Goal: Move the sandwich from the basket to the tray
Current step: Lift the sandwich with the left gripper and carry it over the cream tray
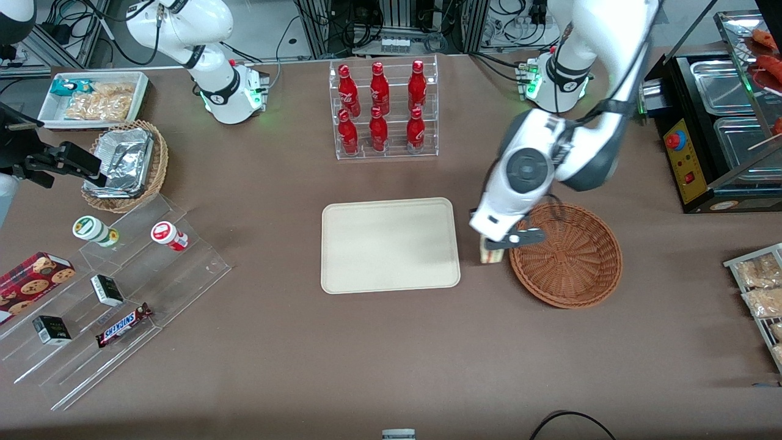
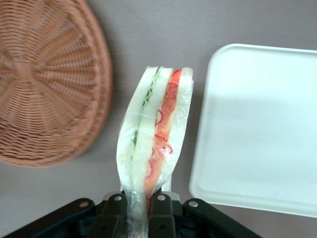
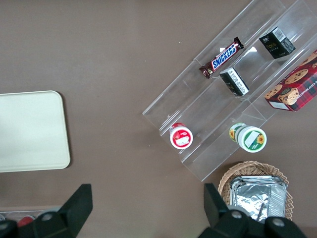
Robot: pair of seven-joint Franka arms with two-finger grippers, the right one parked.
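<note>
My left gripper [image 1: 496, 245] is shut on the sandwich [image 1: 490, 255], a plastic-wrapped wedge of white bread with red and green filling. It hangs above the brown table in the gap between the reddish-brown wicker basket [image 1: 571, 260] and the cream tray [image 1: 390, 244]. In the left wrist view the sandwich [image 2: 156, 129] stands between the two black fingers [image 2: 161, 208], with the basket [image 2: 47, 84] beside it on one flank and the tray [image 2: 257, 124] on the other. The basket holds nothing that I can see. The tray is bare.
A clear rack of red bottles [image 1: 382, 110] stands farther from the front camera than the tray. Toward the parked arm's end lie a tan basket with foil containers [image 1: 125, 165], a white bin of snacks [image 1: 95, 98] and a clear stepped shelf [image 1: 116, 293]. A black warmer [image 1: 715, 134] stands near the working arm.
</note>
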